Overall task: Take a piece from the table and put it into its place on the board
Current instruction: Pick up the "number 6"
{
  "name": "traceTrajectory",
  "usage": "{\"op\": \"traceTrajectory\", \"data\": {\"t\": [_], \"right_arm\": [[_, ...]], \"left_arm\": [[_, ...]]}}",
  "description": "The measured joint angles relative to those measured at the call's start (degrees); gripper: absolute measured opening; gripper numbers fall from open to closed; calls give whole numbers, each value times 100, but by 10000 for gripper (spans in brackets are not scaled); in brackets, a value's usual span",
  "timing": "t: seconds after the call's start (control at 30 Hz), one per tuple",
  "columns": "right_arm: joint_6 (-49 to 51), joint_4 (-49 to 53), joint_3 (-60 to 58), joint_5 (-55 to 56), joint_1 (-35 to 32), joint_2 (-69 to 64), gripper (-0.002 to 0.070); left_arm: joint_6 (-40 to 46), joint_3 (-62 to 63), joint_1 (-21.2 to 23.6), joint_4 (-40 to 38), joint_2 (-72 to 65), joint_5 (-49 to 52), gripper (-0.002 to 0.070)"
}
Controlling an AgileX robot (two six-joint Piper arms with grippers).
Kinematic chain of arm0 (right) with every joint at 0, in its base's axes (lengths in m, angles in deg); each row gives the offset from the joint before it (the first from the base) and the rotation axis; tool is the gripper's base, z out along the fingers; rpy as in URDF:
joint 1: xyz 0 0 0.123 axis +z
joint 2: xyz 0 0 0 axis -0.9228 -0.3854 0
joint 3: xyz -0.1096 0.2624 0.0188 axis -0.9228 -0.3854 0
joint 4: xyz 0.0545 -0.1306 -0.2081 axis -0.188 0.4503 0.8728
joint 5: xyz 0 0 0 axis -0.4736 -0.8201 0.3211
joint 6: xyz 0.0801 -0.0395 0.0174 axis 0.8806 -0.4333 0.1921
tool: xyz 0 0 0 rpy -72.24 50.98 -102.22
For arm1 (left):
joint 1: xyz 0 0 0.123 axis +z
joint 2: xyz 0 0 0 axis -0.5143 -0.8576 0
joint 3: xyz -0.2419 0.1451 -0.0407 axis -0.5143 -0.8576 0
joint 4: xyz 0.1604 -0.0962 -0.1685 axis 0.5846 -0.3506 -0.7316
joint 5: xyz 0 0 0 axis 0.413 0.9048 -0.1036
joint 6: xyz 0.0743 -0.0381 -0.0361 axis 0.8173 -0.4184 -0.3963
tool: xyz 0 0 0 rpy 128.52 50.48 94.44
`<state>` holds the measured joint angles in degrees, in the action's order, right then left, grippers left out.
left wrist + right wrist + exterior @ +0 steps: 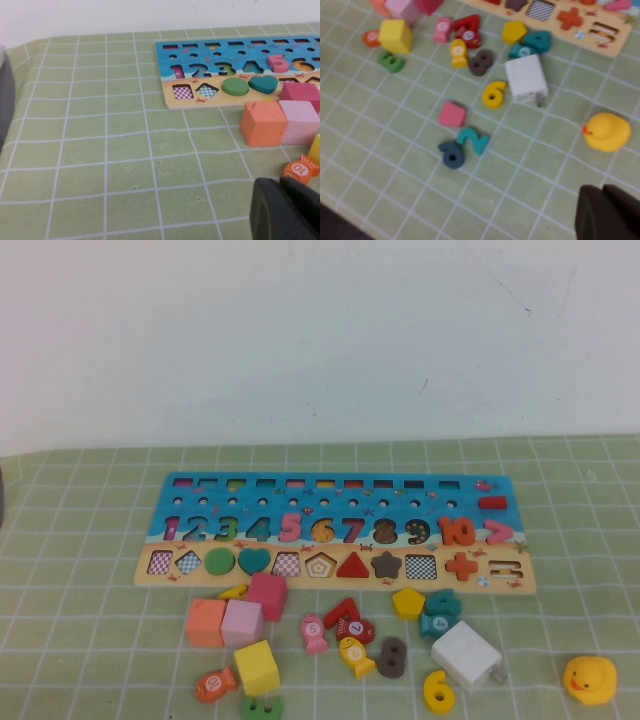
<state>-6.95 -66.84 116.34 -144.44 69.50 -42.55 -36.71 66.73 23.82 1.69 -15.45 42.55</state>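
The yellow numeral "6" piece (438, 690) lies flat on the green grid table (90, 540) near the front edge, just left of a white block (468, 655). It also shows in the right wrist view (494, 94). The long board (330, 488) lies across the middle of the table; its "6" recess (322, 531) looks empty. Neither gripper shows in the high view. My left gripper (280, 182) is shut and empty, raised above the cloth, on the near side of an orange fish (300, 169). My right gripper (602, 189) is shut and empty, raised above the cloth, on the near side of the duck (606, 131).
Loose pieces crowd the cloth in front of the board: orange cube (206, 623), pink cube (242, 622), yellow cube (257, 667), yellow pentagon (408, 602), yellow fish (355, 655), brown 8 (391, 656). A rubber duck (589, 678) sits at the front right.
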Motion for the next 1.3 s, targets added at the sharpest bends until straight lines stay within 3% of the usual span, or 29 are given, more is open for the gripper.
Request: {"op": "traceTrajectory", "data": {"t": [0.33, 0.53, 0.67, 0.8, 1.2, 1.3], "right_arm": [[469, 244, 594, -273, 953, -1640, -1], [1818, 1530, 911, -273, 2317, -2681, -1], [2985, 2943, 1322, -416, 3402, -3493, -1], [3527, 3573, 1800, -431, 4044, -4352, -1], [3910, 3070, 2170, 646, 4248, -5762, 1], [3974, 2917, 2170, 911, 4248, -6017, 36]], "left_arm": [[0, 0, 0, 0, 0, 0, -1], [0, 0, 0, -109, 0, 0, -1], [0, 0, 0, -200, 0, 9, -1], [0, 0, 0, -212, 0, 9, -1], [0, 0, 0, -221, 0, 9, -1], [0, 0, 0, -221, 0, 9, -1]]}}
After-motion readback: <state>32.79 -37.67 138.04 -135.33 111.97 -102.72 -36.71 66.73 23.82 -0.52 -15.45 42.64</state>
